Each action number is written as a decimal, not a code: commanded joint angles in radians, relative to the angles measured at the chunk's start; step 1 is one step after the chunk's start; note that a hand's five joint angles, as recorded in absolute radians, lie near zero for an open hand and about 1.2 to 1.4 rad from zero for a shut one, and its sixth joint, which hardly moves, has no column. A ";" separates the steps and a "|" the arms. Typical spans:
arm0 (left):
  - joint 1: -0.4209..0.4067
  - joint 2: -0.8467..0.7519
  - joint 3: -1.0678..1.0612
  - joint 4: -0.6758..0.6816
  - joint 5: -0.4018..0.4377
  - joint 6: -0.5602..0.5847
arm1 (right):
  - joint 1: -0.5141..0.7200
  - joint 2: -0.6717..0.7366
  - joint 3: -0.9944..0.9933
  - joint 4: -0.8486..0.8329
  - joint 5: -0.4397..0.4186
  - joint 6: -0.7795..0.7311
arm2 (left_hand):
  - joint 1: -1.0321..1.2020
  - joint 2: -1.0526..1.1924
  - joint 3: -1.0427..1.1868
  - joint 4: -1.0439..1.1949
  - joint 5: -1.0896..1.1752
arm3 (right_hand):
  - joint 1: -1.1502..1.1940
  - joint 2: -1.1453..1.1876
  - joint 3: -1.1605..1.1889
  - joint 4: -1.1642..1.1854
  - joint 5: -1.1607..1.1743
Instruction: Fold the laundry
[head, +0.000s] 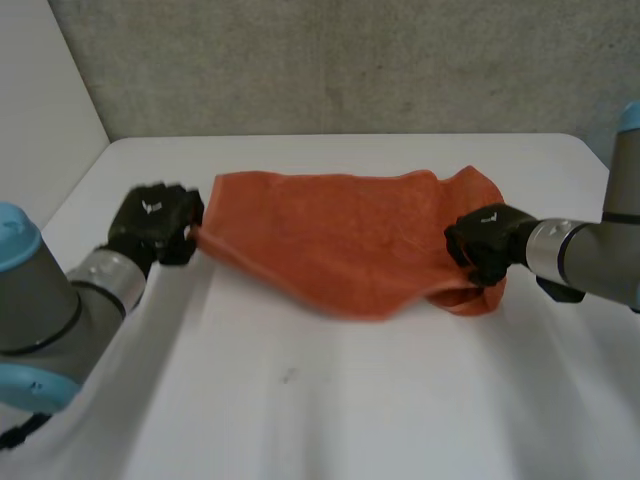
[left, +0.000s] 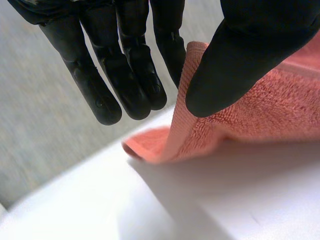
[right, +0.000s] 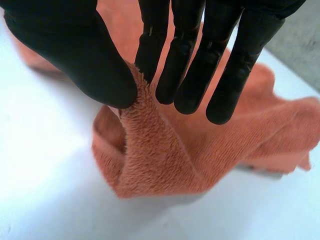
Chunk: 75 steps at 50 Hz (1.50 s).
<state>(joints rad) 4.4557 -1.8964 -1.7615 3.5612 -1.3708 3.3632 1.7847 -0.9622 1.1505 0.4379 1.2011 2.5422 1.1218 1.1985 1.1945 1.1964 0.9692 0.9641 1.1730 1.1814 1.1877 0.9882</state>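
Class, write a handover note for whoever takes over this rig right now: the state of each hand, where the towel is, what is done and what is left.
Left hand: shut on the orange towel, pinching its left end between thumb and fingers.
Right hand: shut on the towel, pinching a raised ridge at its bunched right end.
Towel: spread between the hands over the white table.
Done: both ends gripped.
Left: no neat fold shows yet; smooth the right end, then fold.

Left hand (head: 152, 222) and right hand (head: 485, 243), arms reaching inward, each pinch the towel (head: 330, 235) between thumb and straight fingers.
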 joint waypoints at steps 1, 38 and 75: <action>-0.003 -0.006 -0.030 -0.129 -0.007 0.091 | 0.021 -0.001 0.076 -0.140 0.038 0.061 | 0.097 0.021 0.025 0.023 0.075 | 0.432 0.223 0.215 0.209 0.234; -0.180 -0.122 -0.016 -0.154 -0.241 0.167 | 0.041 -0.121 0.202 -0.249 0.034 0.224 | -0.574 -0.650 -0.646 -0.648 -0.595 | 0.432 0.223 0.215 0.209 0.234; -0.138 -0.233 0.076 -0.125 -0.241 0.205 | 0.039 -0.118 0.215 -0.272 0.034 0.214 | -0.541 -0.618 -0.614 -0.616 -0.563 | 0.432 0.223 0.215 0.209 0.234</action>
<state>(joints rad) 4.3171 -2.1210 -1.6998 3.4359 -1.6137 3.5682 1.8244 -1.0799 1.3631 0.1683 1.2347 2.7570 0.5234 0.5171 0.5264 0.5075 0.3301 0.9641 1.1731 1.1814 1.1877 0.9904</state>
